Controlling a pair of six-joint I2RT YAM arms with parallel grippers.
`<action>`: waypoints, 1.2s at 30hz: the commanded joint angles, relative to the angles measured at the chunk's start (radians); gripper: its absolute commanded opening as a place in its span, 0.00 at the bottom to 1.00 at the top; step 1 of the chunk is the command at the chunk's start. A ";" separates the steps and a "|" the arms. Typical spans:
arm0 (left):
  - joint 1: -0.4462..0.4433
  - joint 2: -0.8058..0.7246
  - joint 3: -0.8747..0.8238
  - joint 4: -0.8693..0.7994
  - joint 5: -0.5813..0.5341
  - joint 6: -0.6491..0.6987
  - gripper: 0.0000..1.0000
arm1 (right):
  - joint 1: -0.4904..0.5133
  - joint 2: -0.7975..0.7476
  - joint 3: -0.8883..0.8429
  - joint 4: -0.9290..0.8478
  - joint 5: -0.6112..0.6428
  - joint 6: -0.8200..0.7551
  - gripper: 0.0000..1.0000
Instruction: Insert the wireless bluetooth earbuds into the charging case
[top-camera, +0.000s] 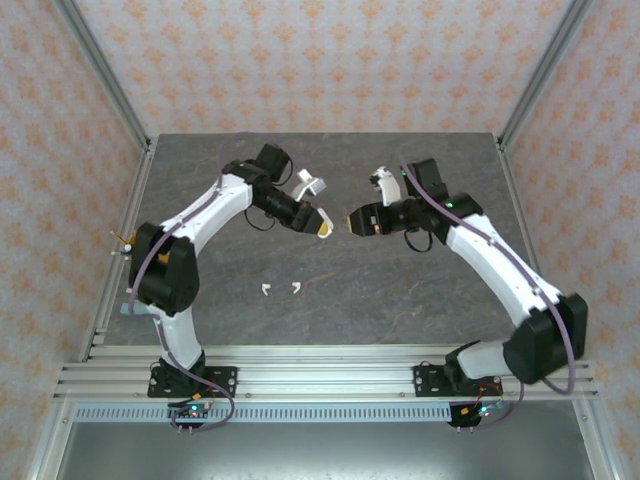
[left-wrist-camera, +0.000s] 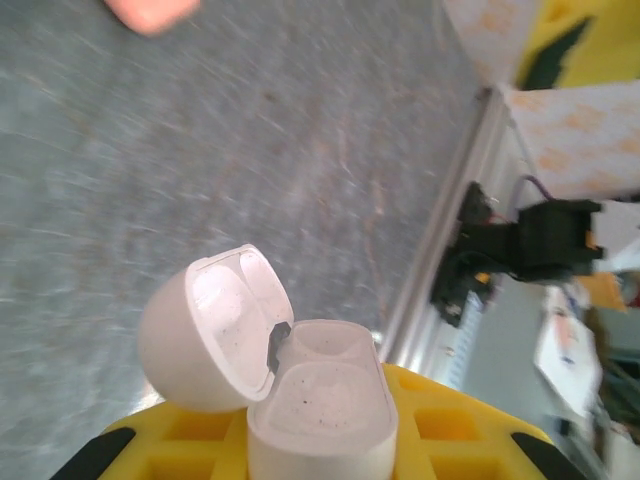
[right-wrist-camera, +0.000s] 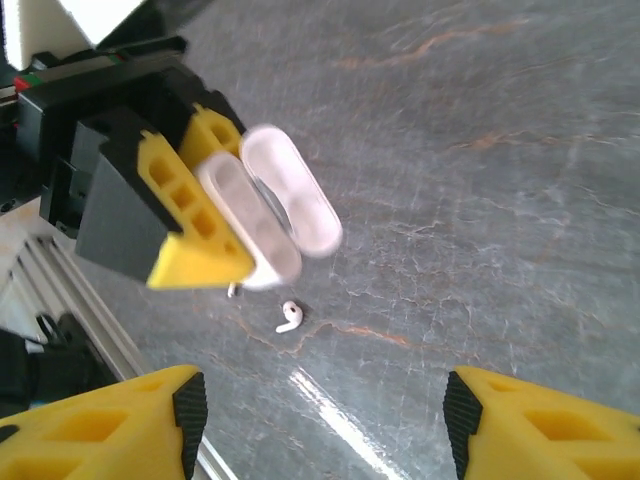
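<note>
White plastic, lightly pinched, could have twisted or slipped: the charging case (left-wrist-camera: 318, 410) hung above the grey table (top-camera: 400, 300), clamped between the left gripper's (top-camera: 322, 222) yellow fingers. The right gripper (right-wrist-camera: 322, 400) faced it, its fingers wide apart and empty. The lid (left-wrist-camera: 215, 330) stood open over two bare sockets. Two tiny white stemmed earbuds (top-camera: 296, 288) lay loose on the table, nearer the arm bases and apart from the case.

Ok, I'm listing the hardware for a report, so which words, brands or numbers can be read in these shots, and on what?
None can be read.
Open white charging case: plain, no print shows.
White earbud on the table: too small to tell.
Clutter past the table's edge, left wrist view: blurred, nothing legible.
</note>
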 joint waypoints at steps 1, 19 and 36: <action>0.009 -0.128 -0.061 0.221 -0.222 -0.154 0.00 | -0.001 -0.073 -0.059 0.029 0.112 0.186 0.66; -0.001 -0.671 -0.596 0.790 -0.911 -0.310 0.00 | 0.401 0.160 -0.107 0.073 0.484 0.643 0.65; 0.150 -0.968 -0.886 0.995 -1.308 -0.480 0.00 | 0.683 0.767 0.486 -0.158 0.696 0.753 0.63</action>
